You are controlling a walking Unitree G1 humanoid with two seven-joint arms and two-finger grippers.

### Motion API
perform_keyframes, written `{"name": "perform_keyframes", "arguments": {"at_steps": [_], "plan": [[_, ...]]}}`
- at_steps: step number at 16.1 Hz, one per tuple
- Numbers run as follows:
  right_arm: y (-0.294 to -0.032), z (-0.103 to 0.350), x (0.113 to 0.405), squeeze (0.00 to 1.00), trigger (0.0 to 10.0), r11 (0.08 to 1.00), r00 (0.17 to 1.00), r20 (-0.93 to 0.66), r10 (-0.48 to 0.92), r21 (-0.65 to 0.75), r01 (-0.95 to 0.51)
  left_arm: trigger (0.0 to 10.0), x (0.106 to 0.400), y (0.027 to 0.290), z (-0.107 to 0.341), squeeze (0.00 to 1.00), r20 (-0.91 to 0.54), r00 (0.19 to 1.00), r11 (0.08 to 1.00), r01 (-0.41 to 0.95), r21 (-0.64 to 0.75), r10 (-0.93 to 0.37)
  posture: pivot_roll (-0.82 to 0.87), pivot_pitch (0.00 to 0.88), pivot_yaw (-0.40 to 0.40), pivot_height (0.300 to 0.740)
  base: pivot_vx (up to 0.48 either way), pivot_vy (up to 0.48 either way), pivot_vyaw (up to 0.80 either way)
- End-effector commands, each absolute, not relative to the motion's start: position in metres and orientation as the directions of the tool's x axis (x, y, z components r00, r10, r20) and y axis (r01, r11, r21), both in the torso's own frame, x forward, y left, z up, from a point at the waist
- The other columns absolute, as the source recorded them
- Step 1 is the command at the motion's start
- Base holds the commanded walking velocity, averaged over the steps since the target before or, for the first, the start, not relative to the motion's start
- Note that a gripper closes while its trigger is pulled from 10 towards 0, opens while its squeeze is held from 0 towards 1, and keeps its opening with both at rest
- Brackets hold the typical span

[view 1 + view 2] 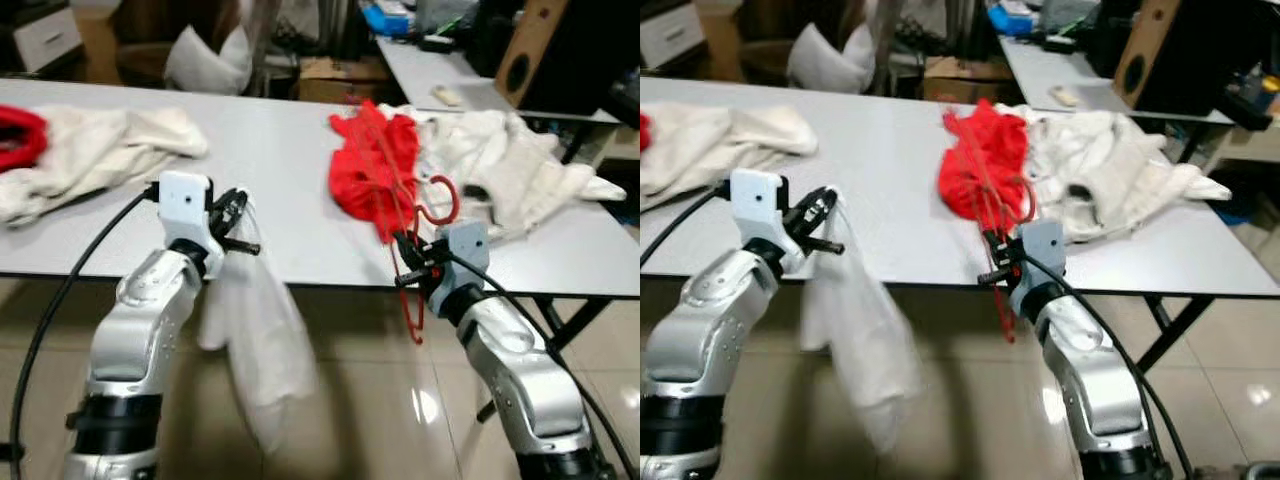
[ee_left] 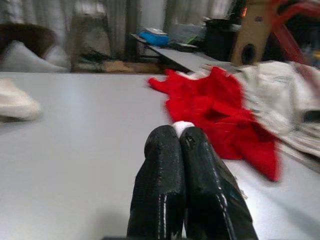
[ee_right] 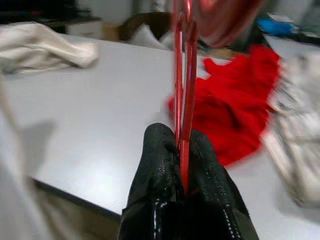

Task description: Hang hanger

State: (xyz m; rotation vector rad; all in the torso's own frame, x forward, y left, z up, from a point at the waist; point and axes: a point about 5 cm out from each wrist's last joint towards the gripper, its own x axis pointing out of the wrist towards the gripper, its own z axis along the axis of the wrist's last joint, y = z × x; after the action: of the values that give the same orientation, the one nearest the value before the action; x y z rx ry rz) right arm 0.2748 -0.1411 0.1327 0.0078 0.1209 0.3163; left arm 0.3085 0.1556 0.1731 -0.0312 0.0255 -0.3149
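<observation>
A thin red hanger (image 1: 412,262) stands upright at the tabletop's (image 1: 270,170) near edge, clamped in the right tool (image 1: 405,262), hook at two o'clock. The left tool (image 1: 237,226), at nine o'clock, is pinched shut on a white garment (image 1: 255,340) hanging floorward. Judging by this, both pieces are gripped; dressing the hanger and hanging it remain.

No legible text, label, brand, number or sign was found on any item in any of the views.
</observation>
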Motion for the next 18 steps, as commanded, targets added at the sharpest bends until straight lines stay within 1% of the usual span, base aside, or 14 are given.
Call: {"name": "perform_keyframes", "arguments": {"at_steps": [1, 6, 11, 13, 15, 18], "plan": [[-0.144, 0.135, 0.277, 0.00, 10.0, 0.965, 0.959, -0.106, 0.261, 0.028, -0.260, 10.0, 0.308, 0.154, 0.179, 0.00, 0.014, 0.949, 0.949, 0.315, -0.010, -0.315, -0.15, 0.000, -0.054, 0.740, 0.352, 0.000, 0.00], [-0.142, 0.135, 0.274, 0.00, 10.0, 0.971, 0.966, -0.099, 0.238, 0.057, -0.233, 10.0, 0.307, 0.152, 0.175, 0.00, 0.012, 0.950, 0.950, 0.313, -0.021, -0.312, -0.16, 0.000, -0.048, 0.740, 0.352, 0.000, 0.00], [-0.141, 0.135, 0.273, 0.00, 10.0, 0.972, 0.967, -0.098, 0.234, 0.056, -0.229, 10.0, 0.306, 0.148, 0.171, 0.00, 0.006, 0.949, 0.949, 0.316, -0.019, -0.316, -0.16, 0.000, -0.050, 0.740, 0.349, 0.000, 0.00], [-0.140, 0.134, 0.274, 0.00, 10.0, 0.972, 0.967, -0.100, 0.234, 0.054, -0.230, 10.0, 0.304, 0.150, 0.166, 0.00, -0.029, 0.956, 0.957, 0.289, -0.037, -0.290, -0.15, 0.000, -0.050, 0.740, 0.000, 0.000, 0.00], [-0.139, 0.134, 0.275, 0.00, 10.0, 0.971, 0.966, -0.099, 0.239, 0.053, -0.235, 10.0, 0.303, 0.149, 0.165, 0.00, -0.029, 0.957, 0.958, 0.287, -0.010, -0.287, -0.15, 0.000, -0.054, 0.740, 0.000, 0.000, 0.00], [-0.138, 0.135, 0.277, 0.00, 10.0, 0.969, 0.965, -0.094, 0.245, 0.048, -0.241, 10.0, 0.304, 0.149, 0.165, 0.00, -0.028, 0.957, 0.957, 0.290, -0.012, -0.290, -0.15, 0.000, -0.058, 0.740, 0.000, 0.000, 0.00]]}}
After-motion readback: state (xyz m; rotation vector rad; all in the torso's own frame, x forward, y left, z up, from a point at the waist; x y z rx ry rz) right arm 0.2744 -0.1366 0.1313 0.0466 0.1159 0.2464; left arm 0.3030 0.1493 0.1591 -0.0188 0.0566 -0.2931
